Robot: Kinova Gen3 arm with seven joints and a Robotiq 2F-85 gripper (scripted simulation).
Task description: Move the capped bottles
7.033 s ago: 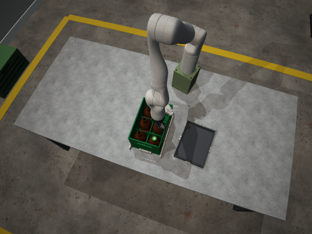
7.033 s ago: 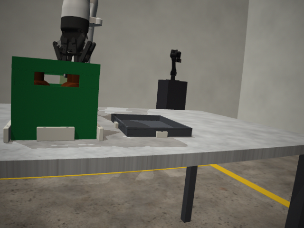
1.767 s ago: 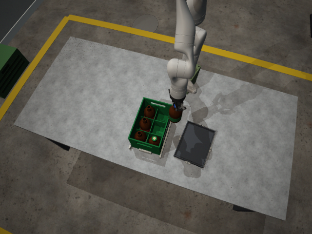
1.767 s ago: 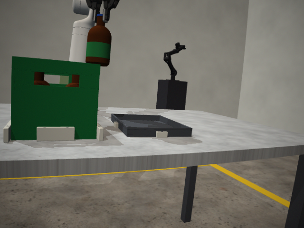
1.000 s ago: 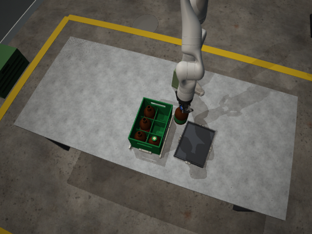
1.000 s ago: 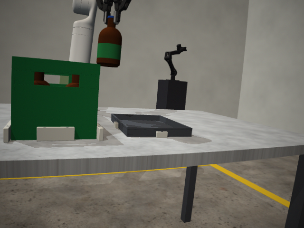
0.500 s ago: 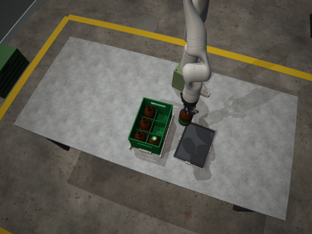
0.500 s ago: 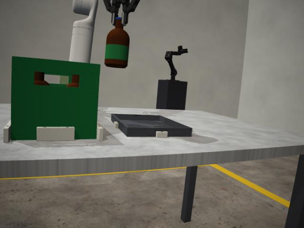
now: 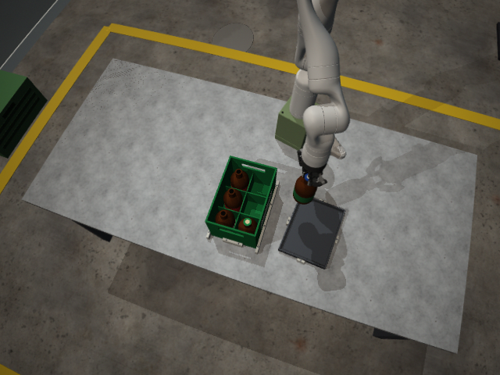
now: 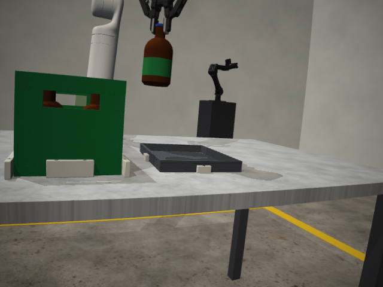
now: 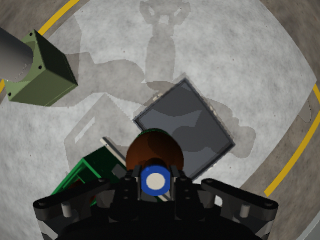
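"Where do we have the blue-capped bottle (image 9: 304, 189) (image 10: 157, 61) (image 11: 154, 150)?"

"We have it up in the air, upright or nearly so, well above the table (image 9: 161, 133) (image 10: 278, 163) (image 11: 280, 95). Our gripper (image 9: 311, 178) (image 10: 160, 28) (image 11: 155, 174) has its 2 fingers closed on the neck, just below the cap."

"And the tray (image 9: 312, 233) (image 10: 200, 164) (image 11: 200, 125)?"

"It lies flat on the table, with 0 bottles on it. From above, our bottle shows near the tray's edge on the arm's side."

"What do we see in the crate (image 9: 230, 233) (image 10: 69, 133) (image 11: 82, 167)?"

"4 bottles in 6 compartments. 3 open bottles (image 9: 233, 198) fill 1 long row. The other row has 1 bottle with a green-and-white cap (image 9: 247, 223), at the end away from our arm, and 2 vacant compartments."

"Do the crate and tray sit level?"

"Both do, as far as we can tell, with pale blocks (image 9: 232, 242) (image 10: 69, 168) beside the crate and smaller ones (image 9: 301, 260) (image 10: 203, 168) beside the tray."
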